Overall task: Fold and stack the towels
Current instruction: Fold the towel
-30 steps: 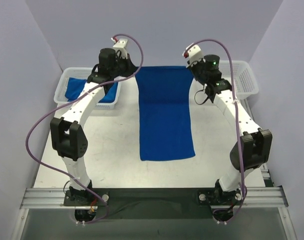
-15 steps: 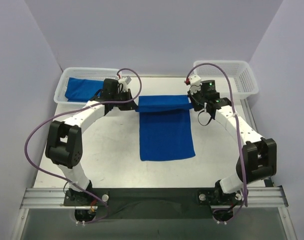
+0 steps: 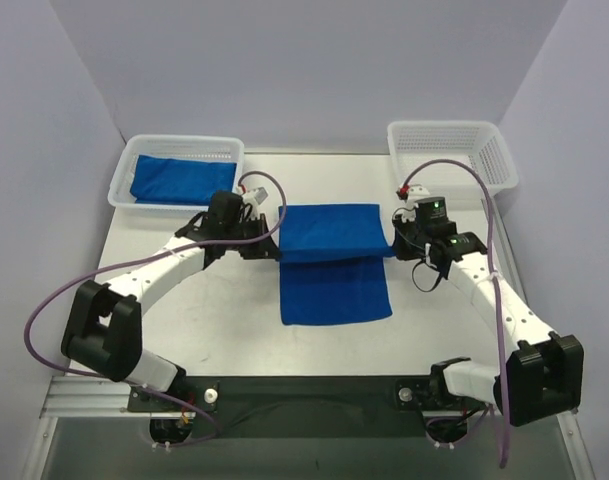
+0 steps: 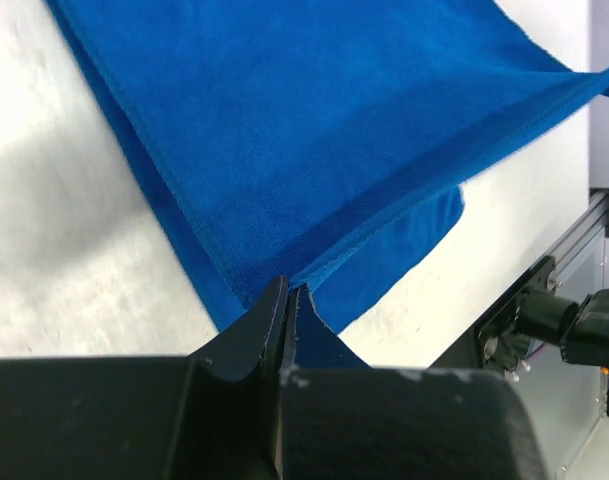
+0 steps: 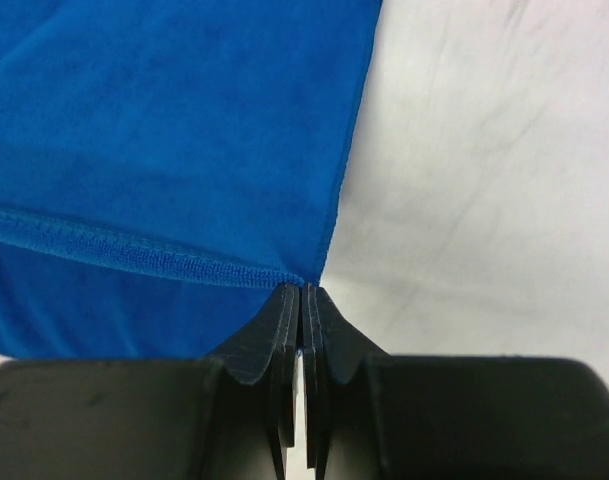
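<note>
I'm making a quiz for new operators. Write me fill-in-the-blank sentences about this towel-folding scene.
The left hand and right hand each pinch a ___ of the table towel. A second towel lies in the ___ basket. Both towels are ___ in colour.
Missing words: corner; left; blue.

Left basket [image 3: 124, 185], white mesh, sits at the table's [image 3: 214, 320] far-left corner. Right basket [image 3: 449, 150] is at the far-right corner, well apart from it. A metal rail [image 3: 94, 392] lines the near edge, and lilac walls [image 3: 304, 70] box in three sides.
</note>
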